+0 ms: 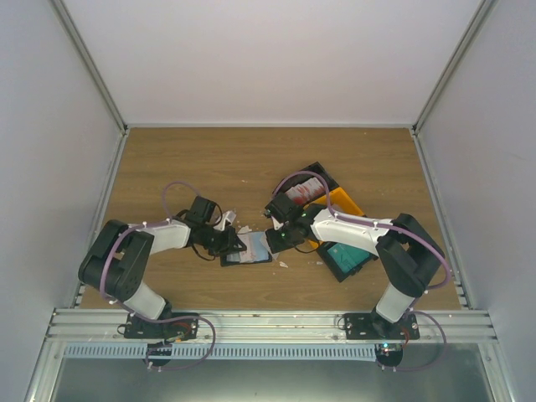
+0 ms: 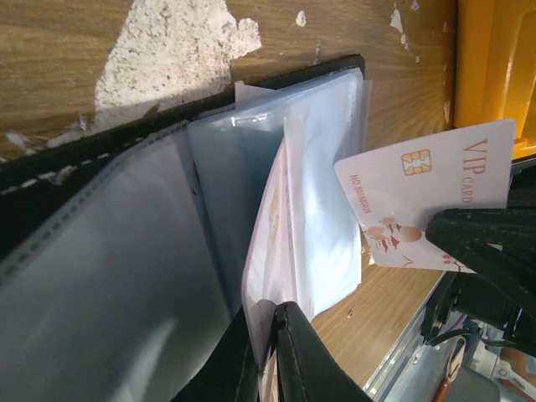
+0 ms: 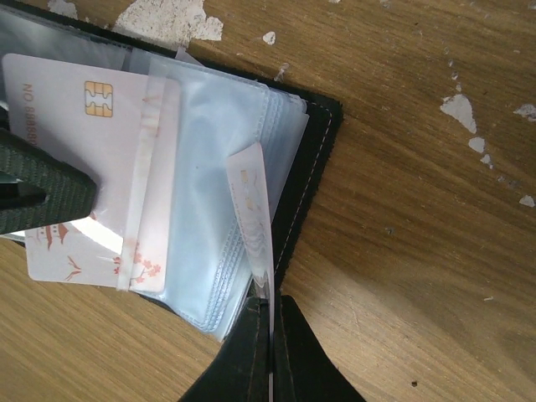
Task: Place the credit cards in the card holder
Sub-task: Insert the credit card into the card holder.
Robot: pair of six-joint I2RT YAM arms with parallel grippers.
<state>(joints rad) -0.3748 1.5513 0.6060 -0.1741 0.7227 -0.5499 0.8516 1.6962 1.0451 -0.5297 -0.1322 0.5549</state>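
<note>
Card holder [image 1: 247,251], black wallet with glossy clear pockets, lay open on scuffed wooden table [image 1: 209,167], left gripper [image 2: 272,314] slightly open at a white credit card partly in a pocket, right gripper [image 3: 270,301] pinched a thin white credit card [image 2: 427,193] beside the pockets

The credit cards are white, with a gold chip, reddish letters and small pink-red birds and blossoms. The card holder [image 3: 311,167] has a black cover with pale stitches along its rim; its pockets are clear, pale blue-grey. The table [image 3: 419,218] is brown wood grain with white chipped spots. At the right of the top view are an orange tray [image 1: 347,201] and a black tray [image 1: 339,275] with teal inside.
</note>
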